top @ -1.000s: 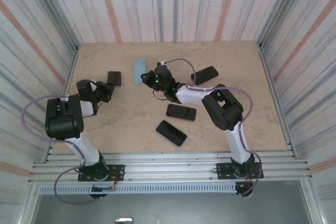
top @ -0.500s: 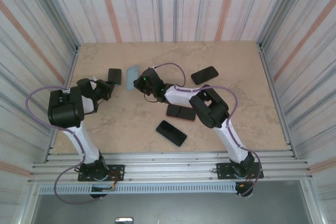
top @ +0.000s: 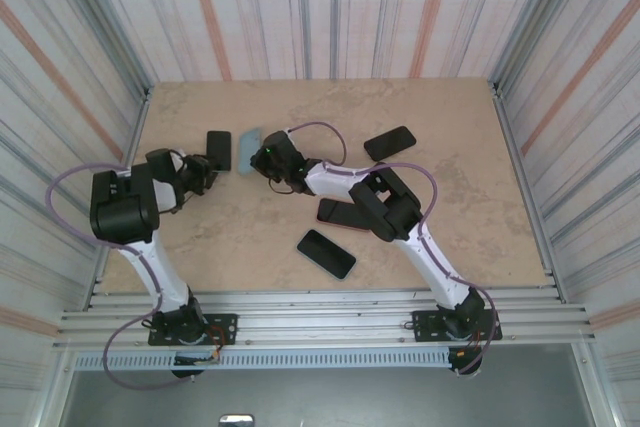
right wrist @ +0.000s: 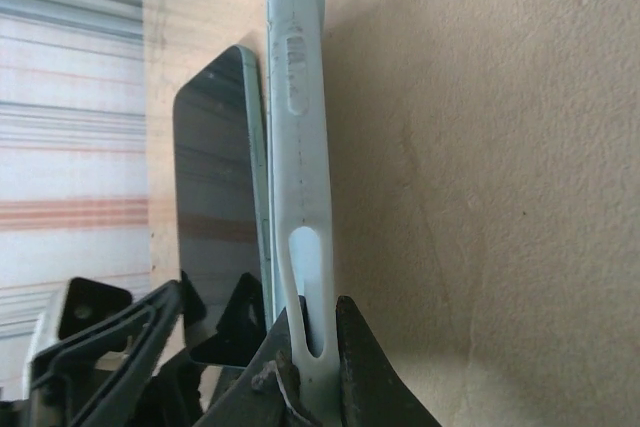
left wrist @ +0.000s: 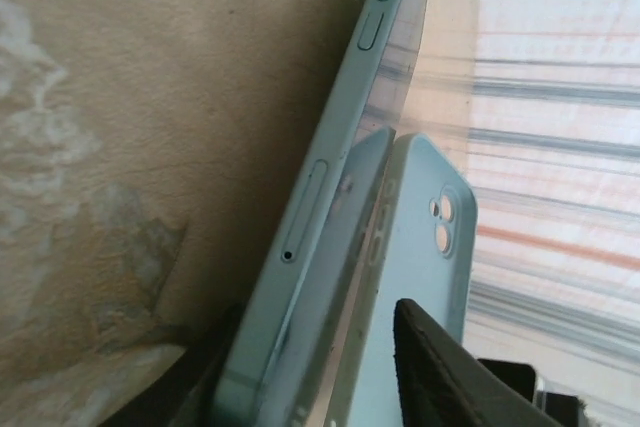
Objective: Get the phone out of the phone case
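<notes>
Matte pale-blue phone case (right wrist: 295, 97) clamped by the right gripper (right wrist: 318, 335).
Glossy rectangular phone (top: 218, 150) at its nine o'clock; left gripper (top: 204, 167) grip unclear.

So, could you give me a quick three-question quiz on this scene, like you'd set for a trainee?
1. True or false: the right gripper is pinching the edge of the pale blue phone case.
2. What shows on the case's back in the left wrist view? A) camera cut-outs B) a sticker C) a crack
3. Besides the phone next to the case, how many other phones lie on the table?

Key: 1 true. 2 A. 3 three: black, pink-edged, black.
</notes>
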Controlling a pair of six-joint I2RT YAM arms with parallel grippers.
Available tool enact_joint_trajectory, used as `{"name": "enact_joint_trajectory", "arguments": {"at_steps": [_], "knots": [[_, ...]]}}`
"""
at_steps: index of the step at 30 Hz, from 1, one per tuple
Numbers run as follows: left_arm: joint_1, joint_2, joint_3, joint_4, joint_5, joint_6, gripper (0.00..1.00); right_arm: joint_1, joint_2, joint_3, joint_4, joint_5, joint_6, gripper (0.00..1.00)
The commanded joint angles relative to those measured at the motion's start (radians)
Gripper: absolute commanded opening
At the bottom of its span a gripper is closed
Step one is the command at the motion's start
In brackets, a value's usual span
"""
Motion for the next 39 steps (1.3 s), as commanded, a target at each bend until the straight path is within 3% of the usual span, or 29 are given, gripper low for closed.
{"name": "enact_joint_trajectory", "arguments": {"at_steps": [1, 4, 10, 17, 28, 39], "knots": [[0.007, -0.071, 0.039, -0.196, -0.028, 0.140, 0.50, 0.011, 0.031, 0.075, -0.046, 0.032, -0.025, 0.02], [0.009, -0.078, 0.056, -0.266, -0.043, 0.171, 0.59, 0.015, 0.051, 0.096, -0.056, 0.030, -0.036, 0.03], [0.016, -0.072, 0.072, -0.323, -0.063, 0.192, 0.63, 0.022, 0.080, 0.130, -0.063, 0.007, -0.053, 0.06], [0.032, -0.053, 0.098, -0.364, -0.066, 0.219, 0.64, 0.027, 0.089, 0.153, -0.109, 0.009, -0.118, 0.15], [0.034, -0.077, 0.181, -0.564, -0.115, 0.344, 0.66, 0.028, 0.072, 0.207, -0.243, 0.083, -0.214, 0.31], [0.034, -0.095, 0.217, -0.632, -0.153, 0.380, 0.68, 0.031, 0.114, 0.268, -0.277, 0.088, -0.270, 0.40]]}}
